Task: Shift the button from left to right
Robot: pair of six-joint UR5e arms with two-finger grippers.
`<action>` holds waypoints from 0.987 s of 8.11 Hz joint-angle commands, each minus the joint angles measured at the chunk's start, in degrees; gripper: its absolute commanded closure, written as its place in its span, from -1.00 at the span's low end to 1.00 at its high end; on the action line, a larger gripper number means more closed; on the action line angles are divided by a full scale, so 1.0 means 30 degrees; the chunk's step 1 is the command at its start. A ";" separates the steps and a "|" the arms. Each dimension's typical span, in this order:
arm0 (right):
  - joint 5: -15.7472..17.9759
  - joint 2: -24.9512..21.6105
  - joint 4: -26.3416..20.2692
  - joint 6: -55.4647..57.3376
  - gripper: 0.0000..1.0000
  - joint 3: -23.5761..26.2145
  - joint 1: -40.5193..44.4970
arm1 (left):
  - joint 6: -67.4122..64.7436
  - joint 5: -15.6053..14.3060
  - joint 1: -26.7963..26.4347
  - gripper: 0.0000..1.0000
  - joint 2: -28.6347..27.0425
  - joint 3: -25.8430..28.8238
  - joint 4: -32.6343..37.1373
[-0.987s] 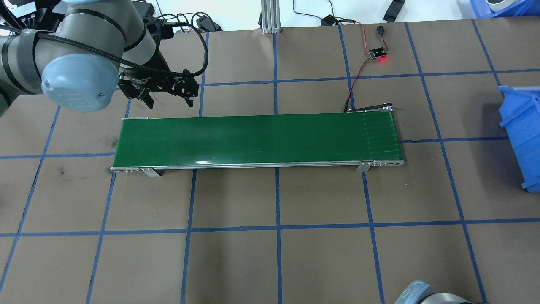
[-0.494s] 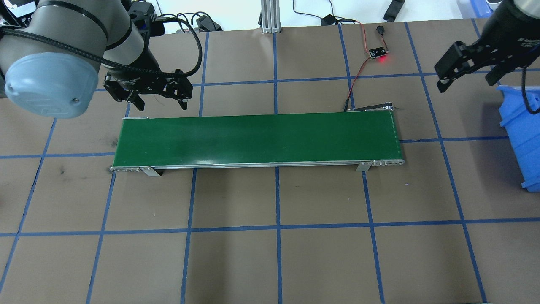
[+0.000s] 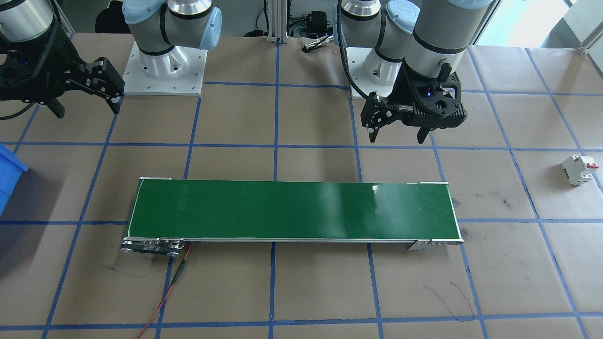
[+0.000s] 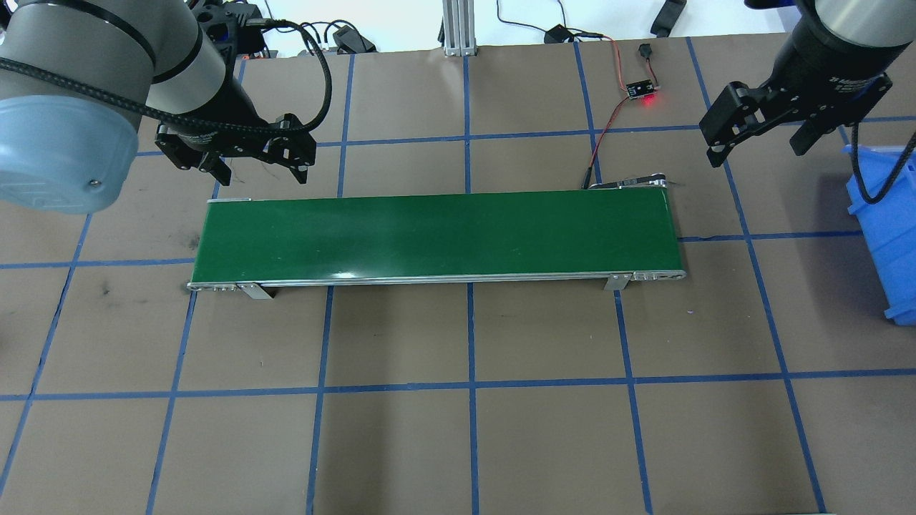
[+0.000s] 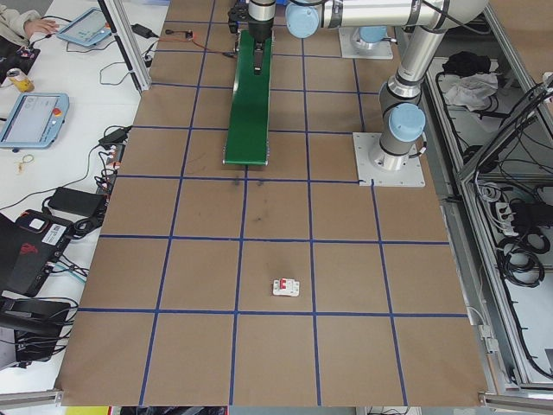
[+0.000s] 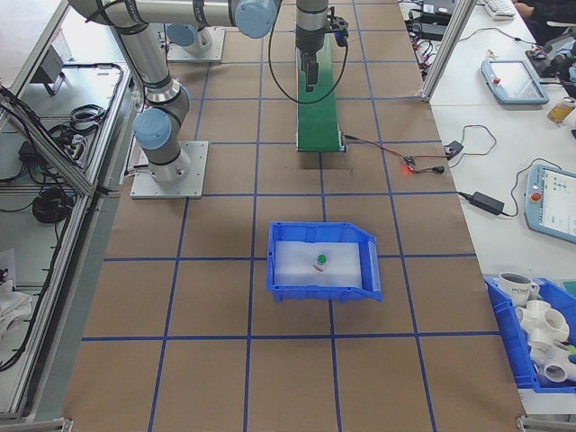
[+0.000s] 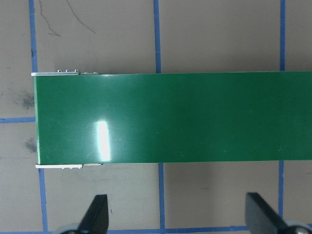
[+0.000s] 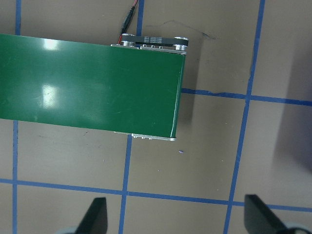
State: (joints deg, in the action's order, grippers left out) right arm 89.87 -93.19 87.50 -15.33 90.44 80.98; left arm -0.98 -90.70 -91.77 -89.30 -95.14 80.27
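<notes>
Out at the far left of the table sits the white circuit breaker (image 3: 579, 169) with its red lever, untouched and not our concern. Next in, the left gripper (image 4: 261, 175) hovers high above the left part of the conveyor belt, jaws spread wide, nothing between them. The green belt itself is bare from end to end. Past its right end, the right gripper (image 4: 755, 155) hangs above the brown table, jaws just as wide and just as empty. And there's the button (image 6: 320, 261): green cap up, resting on the white floor of the blue bin (image 6: 319, 290) on the robot's right, well apart from both grippers.

My read is that the transfer is done (left-hand pick, belt ride, right-hand drop would be the route), and all that remains for the 2 arms is to park clear.

Writing? White lettering on the right arm's wrist and marks on the belt's roller end, all too small to read. A small board (image 4: 642, 89) behind the belt glows red.
</notes>
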 commanded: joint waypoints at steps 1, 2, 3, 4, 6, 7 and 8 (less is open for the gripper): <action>0.0043 0.0037 -0.0015 0.0069 -1.00 0.0088 0.0546 | 0.0006 -0.0002 0.0002 -1.00 0.0932 0.0162 0.1680; 0.0072 0.0037 -0.0015 0.0069 -1.00 0.0088 0.0547 | 0.0006 -0.0031 0.0032 -1.00 0.1170 -0.0012 0.1662; 0.0072 0.0037 -0.0044 0.0069 -1.00 0.0088 0.0547 | 0.0006 -0.0031 0.0032 -1.00 0.1172 -0.0014 0.1662; 0.0101 0.0037 -0.0044 0.0040 -1.00 0.0088 0.0547 | 0.0006 -0.0060 0.0061 -1.00 0.1173 -0.0014 0.1662; 0.0335 0.0037 -0.0044 0.0040 -1.00 0.0088 0.0547 | 0.0182 -0.0089 0.0061 -1.00 0.1143 -0.0072 0.1836; 0.0365 0.0037 -0.0044 0.0040 -1.00 0.0088 0.0547 | 0.0182 -0.0089 0.0061 -1.00 0.1143 -0.0072 0.1896; 0.0452 0.0037 -0.0044 0.0040 -1.00 0.0088 0.0547 | 0.0182 -0.0089 0.0206 -1.00 0.1259 -0.0043 0.1868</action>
State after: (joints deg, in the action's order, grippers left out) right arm 90.83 -93.08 87.36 -15.20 90.70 82.62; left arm -0.50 -90.94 -91.55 -85.84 -95.31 85.73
